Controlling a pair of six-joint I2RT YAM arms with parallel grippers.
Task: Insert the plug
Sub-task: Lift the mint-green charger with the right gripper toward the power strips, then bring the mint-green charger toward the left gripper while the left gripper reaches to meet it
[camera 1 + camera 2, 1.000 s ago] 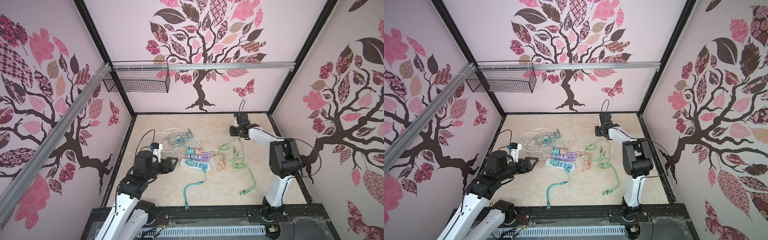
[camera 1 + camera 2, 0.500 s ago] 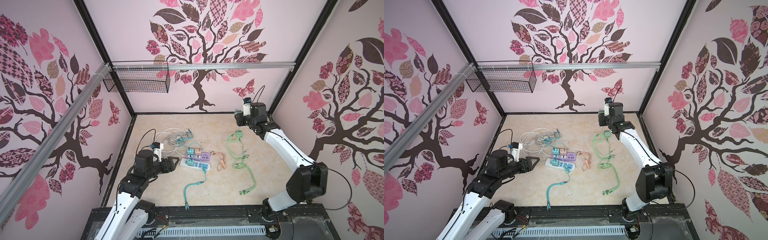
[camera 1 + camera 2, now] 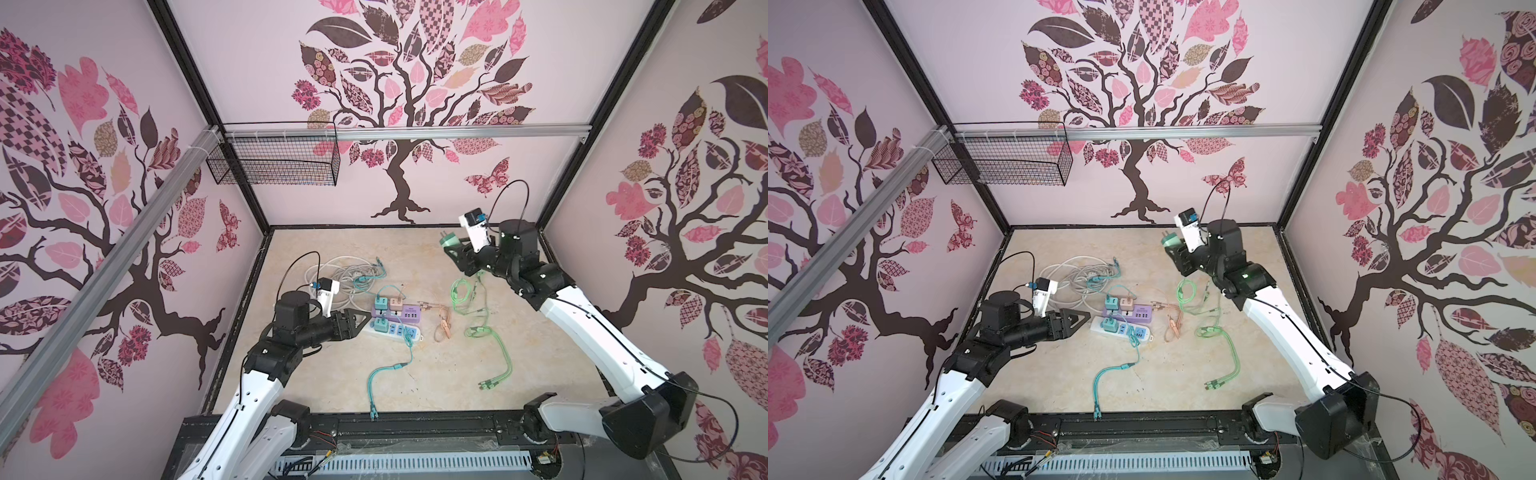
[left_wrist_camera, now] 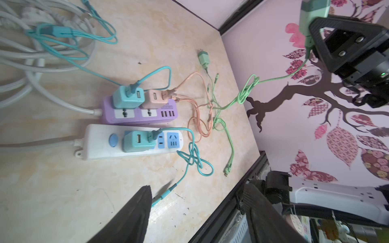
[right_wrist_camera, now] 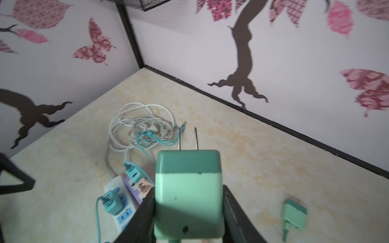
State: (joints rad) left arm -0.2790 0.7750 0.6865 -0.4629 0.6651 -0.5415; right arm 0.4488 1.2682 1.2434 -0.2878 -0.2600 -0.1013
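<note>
My right gripper is shut on a green plug, held in the air over the back right of the table. Its two prongs point away from the wrist camera. The plug's green cable hangs down to the table. A white power strip and a purple strip lie side by side mid-table, both with chargers plugged in. My left gripper is open and empty, just left of the white strip.
A coil of white cord lies behind the strips. An orange cable and a teal cable trail over the table. A second green plug lies on the table. A wire basket hangs on the back left rail.
The right arm has stretched out and risen from the table with the green plug, pulling its cable up. The left gripper has opened slightly and stayed by the white strip.
</note>
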